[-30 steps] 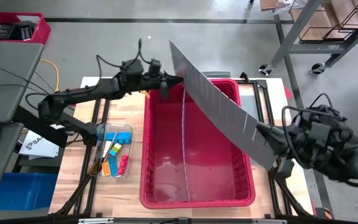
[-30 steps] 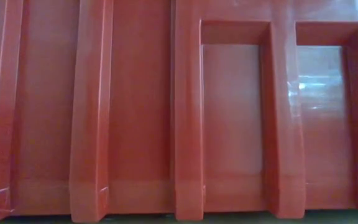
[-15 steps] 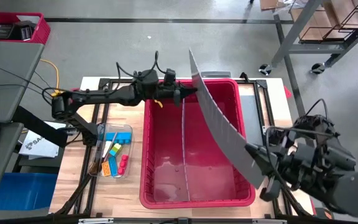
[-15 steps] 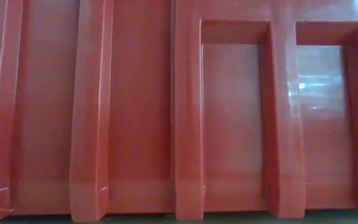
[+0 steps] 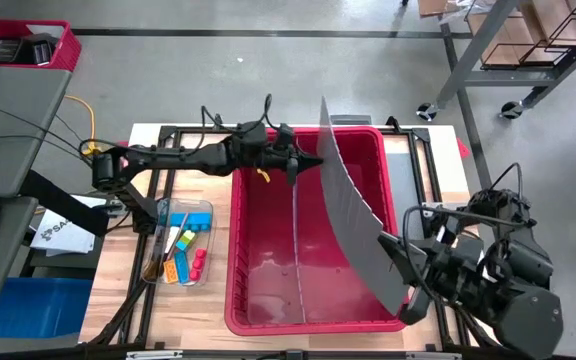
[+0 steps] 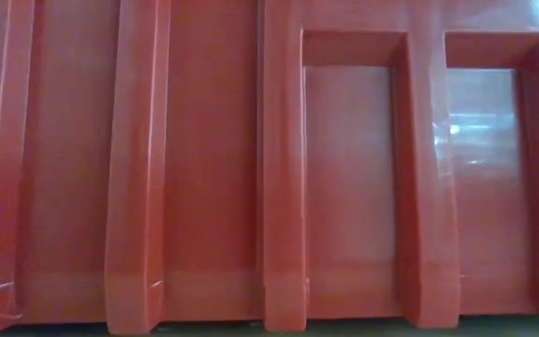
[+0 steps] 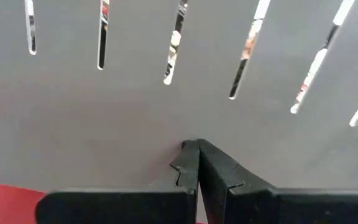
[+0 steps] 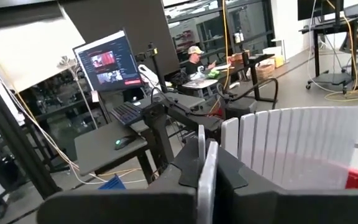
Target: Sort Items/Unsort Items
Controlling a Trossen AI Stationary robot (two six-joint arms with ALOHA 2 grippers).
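Note:
A long grey slotted panel (image 5: pixel 353 200) hangs bowed over the red bin (image 5: pixel 236 250), running from the bin's far rim to its near right corner. My left gripper (image 5: pixel 313 162) is shut, level, at the panel's left face near its far end. At the panel's near end, my right gripper (image 5: pixel 403 255) is shut on it. The items, coloured blocks (image 5: pixel 188 245) and thin dark sticks (image 5: pixel 158 250), lie in a clear tray (image 5: pixel 206 210) left of the bin. The low view shows only the bin's red wall (image 6: pixel 269 168). My left gripper meets the panel's broad face (image 7: pixel 197 134), below its slots, with its shut fingertips (image 7: pixel 191 155). It comes in level from the table's left. No part of the panel lies between the fingers. My right gripper pinches the panel's near end (image 8: pixel 207 155) between its two fingers, seen edge-on. From there the panel bends away, with its slotted edge (image 8: pixel 291 143) up and clear of the bin floor.
A thin divider (image 5: pixel 296 230) stands inside the bin along its middle. Black frame rails (image 5: pixel 158 190) run along the table's left side. In the right wrist view, desks, a lit monitor (image 8: pixel 107 62) and a seated person (image 8: pixel 197 59) show in the room beyond.
My left gripper has gone toward the table's right edge and down, and the panel's far end has swung right with it. My right gripper has come down toward the bin's near right corner. The panel now lies closer to the far-to-near line and bows more.

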